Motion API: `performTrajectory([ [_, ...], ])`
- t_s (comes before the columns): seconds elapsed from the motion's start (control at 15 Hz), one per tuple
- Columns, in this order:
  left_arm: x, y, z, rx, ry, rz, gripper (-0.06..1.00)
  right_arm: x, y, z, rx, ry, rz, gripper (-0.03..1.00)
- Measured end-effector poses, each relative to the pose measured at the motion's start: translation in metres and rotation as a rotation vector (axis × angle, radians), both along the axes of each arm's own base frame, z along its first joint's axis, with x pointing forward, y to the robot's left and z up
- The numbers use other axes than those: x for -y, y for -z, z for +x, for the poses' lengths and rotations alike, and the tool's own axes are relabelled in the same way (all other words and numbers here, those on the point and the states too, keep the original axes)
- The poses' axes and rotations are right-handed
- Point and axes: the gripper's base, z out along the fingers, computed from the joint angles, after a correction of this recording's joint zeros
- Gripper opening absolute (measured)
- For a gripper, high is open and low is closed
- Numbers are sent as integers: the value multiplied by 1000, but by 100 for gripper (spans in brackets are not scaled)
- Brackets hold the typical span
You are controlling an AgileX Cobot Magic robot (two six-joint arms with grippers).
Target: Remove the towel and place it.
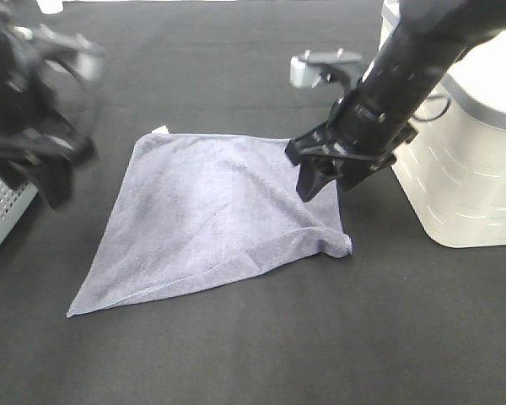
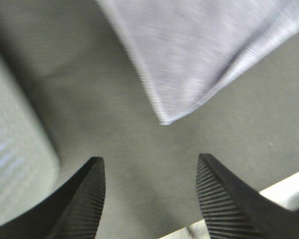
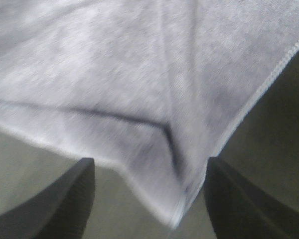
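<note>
The grey-lavender towel (image 1: 211, 211) lies spread flat on the black table, with a small white tag (image 1: 160, 129) at its far left corner. Its near right corner (image 1: 341, 245) is folded over. My right gripper (image 1: 320, 181) is open and hovers just above the towel's right side. In the right wrist view its jaws stand apart either side of the folded corner (image 3: 172, 199). My left gripper (image 1: 55, 181) is blurred, left of the towel and above the table. In the left wrist view it is open and empty (image 2: 149, 199), with a towel corner (image 2: 164, 112) ahead of it.
A white ribbed plastic container (image 1: 472, 177) stands at the right, close behind the right arm. A grey perforated basket (image 1: 0, 211) sits at the left edge and shows as a blurred grey wall in the left wrist view (image 2: 15, 164). Black table covering (image 1: 253, 354) surrounds the towel.
</note>
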Motion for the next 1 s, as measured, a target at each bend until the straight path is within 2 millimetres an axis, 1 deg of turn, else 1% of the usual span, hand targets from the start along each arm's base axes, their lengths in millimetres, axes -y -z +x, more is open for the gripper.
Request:
performTrajectory([
  [0.13, -17, -24, -6, 72, -43, -18, 53, -1, 15, 10, 48, 24, -9, 62],
  [0.2, -17, -24, -6, 72, -43, -18, 53, -1, 15, 10, 48, 24, -9, 62],
  [0.27, -22, -34, -9, 101, -56, -24, 53, -2, 22, 13, 59, 28, -10, 62],
  [0.4, -26, -47, -16, 144, -58, -30, 53, -2, 39, 15, 28, 24, -32, 62],
  [0.47, -27, -51, -18, 156, -58, -34, 53, -1, 52, 15, -12, 11, -61, 62],
  [0.53, -27, -53, -19, 160, -58, -35, 53, 0, 59, 13, -49, 3, -81, 62],
  [0.67, -27, -53, -19, 162, -57, -34, 53, 2, 65, 6, -135, -1, -110, 60],
  [0.87, -27, -53, -19, 161, -47, -33, 53, 8, 64, -14, -351, -38, -177, 58],
  [1.0, -28, -53, -19, 164, -45, -24, 53, 11, 61, -24, -460, -65, -205, 56],
])
